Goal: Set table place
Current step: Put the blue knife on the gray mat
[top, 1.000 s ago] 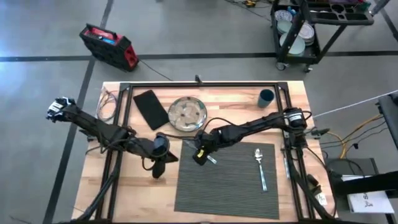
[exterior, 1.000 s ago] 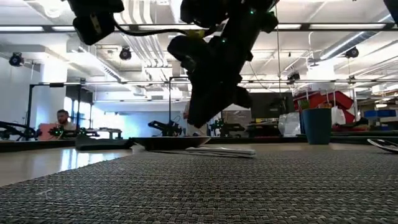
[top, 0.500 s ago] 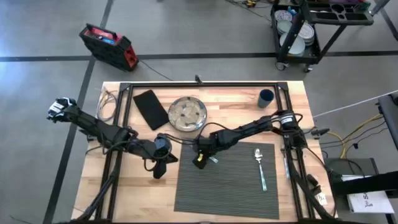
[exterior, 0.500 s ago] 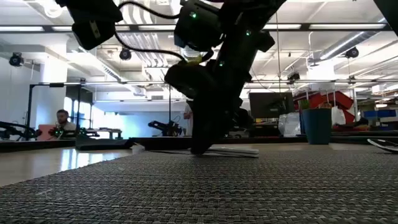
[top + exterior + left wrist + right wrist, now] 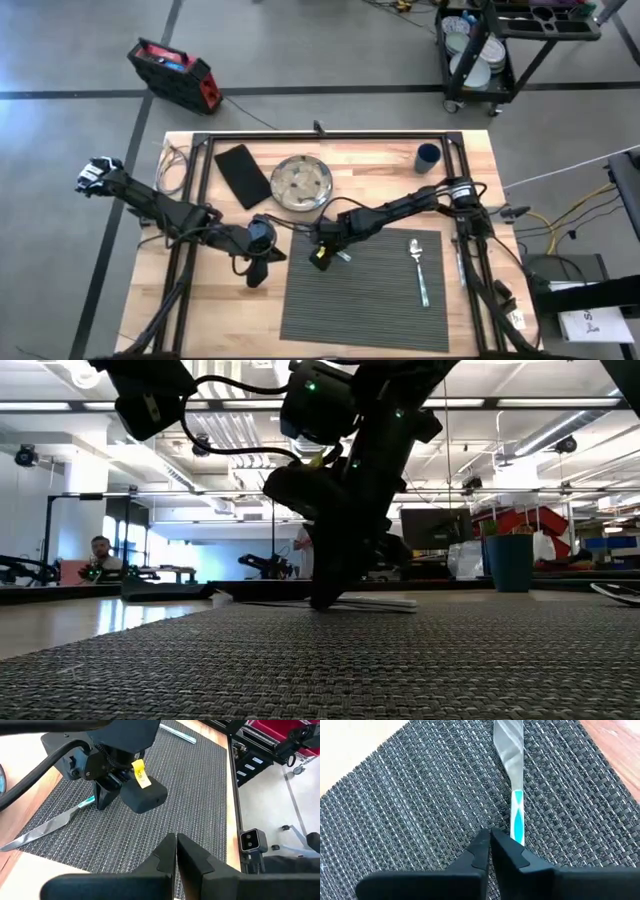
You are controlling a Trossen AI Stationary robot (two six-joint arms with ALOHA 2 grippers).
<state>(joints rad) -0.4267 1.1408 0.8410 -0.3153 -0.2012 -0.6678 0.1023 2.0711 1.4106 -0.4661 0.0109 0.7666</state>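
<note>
On the table [image 5: 215,315] lies the place, a dark grey ribbed placemat [image 5: 370,300]. A knife [image 5: 509,750] with a turquoise handle [image 5: 518,812] lies flat near the mat's far left corner, and a spoon [image 5: 418,268] lies on its right part. My right gripper [image 5: 322,255] is shut and stands low over that corner, at the knife's handle end. My left gripper [image 5: 255,272] is shut and hangs over bare wood just left of the mat, holding nothing. My right gripper points down with its shut fingertips [image 5: 325,598] reaching the placemat's surface near the far left corner. The knife's handle [image 5: 518,827] runs close along the outer side of one finger. I cannot tell whether that finger touches it.
A round plate [image 5: 301,183] and a black napkin [image 5: 243,175] lie on the wood beyond the mat. A dark blue cup [image 5: 428,157] stands at the far right. Loose cables [image 5: 172,168] lie at the far left. The black tube frame [image 5: 330,135] borders the table.
My right gripper has come down from above the mat until its tips reached the placemat beside the knife, then held still. The knife has stayed lying on the mat.
</note>
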